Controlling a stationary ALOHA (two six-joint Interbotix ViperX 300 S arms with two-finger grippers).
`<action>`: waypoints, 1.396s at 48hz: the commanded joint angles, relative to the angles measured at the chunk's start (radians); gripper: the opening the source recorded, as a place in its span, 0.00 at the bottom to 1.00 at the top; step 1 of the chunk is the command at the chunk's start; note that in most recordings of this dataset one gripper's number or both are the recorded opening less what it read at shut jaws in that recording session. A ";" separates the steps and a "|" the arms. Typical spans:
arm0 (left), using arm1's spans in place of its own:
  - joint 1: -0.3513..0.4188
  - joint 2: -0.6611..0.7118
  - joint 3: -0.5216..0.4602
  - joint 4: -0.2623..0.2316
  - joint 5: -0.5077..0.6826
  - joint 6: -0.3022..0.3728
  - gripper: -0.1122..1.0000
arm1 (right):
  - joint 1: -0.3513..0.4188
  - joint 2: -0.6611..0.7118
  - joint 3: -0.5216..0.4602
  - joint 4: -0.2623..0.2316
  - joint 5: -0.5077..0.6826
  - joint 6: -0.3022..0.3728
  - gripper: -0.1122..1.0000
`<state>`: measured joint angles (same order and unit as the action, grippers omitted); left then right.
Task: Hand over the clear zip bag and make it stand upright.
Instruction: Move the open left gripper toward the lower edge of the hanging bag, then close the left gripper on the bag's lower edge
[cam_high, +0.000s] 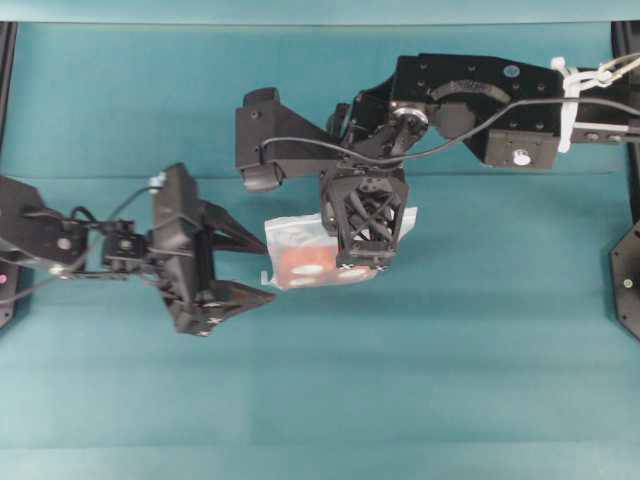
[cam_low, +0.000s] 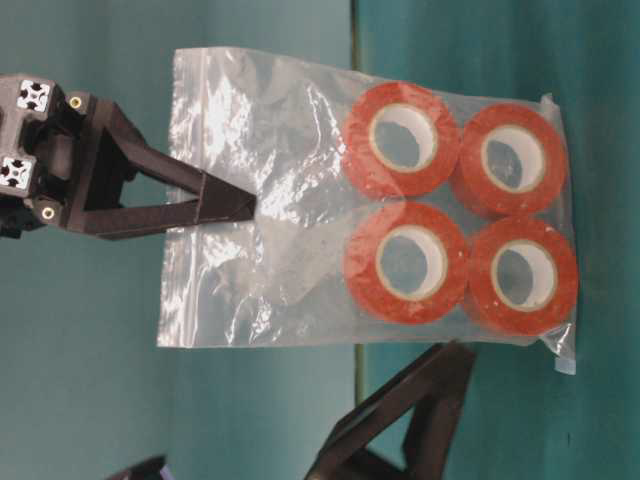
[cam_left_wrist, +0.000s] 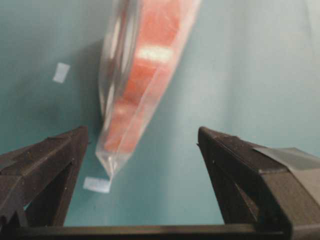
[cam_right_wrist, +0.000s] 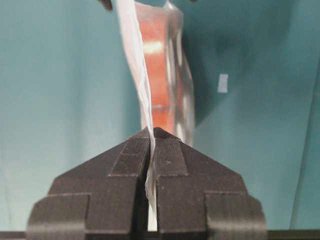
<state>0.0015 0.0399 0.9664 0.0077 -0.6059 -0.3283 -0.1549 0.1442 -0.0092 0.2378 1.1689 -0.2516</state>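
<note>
Your right gripper (cam_right_wrist: 151, 137) pinches the clear zip bag (cam_low: 300, 200) by its empty end, rolls hanging below, while your left gripper (cam_left_wrist: 142, 150) gapes wide around the lower corner. Close off-centre and the slippery corner could slide out.

teal table surface (cam_high: 480, 360), evenly lit
</note>
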 joint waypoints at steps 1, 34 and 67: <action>0.008 0.038 -0.038 0.000 -0.009 -0.002 0.97 | 0.003 -0.023 -0.006 0.003 -0.006 0.005 0.11; 0.026 0.190 -0.173 0.000 -0.015 -0.002 0.97 | 0.006 -0.023 -0.006 0.003 -0.011 0.005 0.11; 0.035 0.207 -0.210 0.000 -0.012 0.104 0.32 | 0.015 -0.023 -0.002 0.003 -0.011 0.011 0.11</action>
<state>0.0383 0.2516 0.7701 0.0077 -0.6121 -0.2378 -0.1442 0.1442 -0.0046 0.2378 1.1612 -0.2516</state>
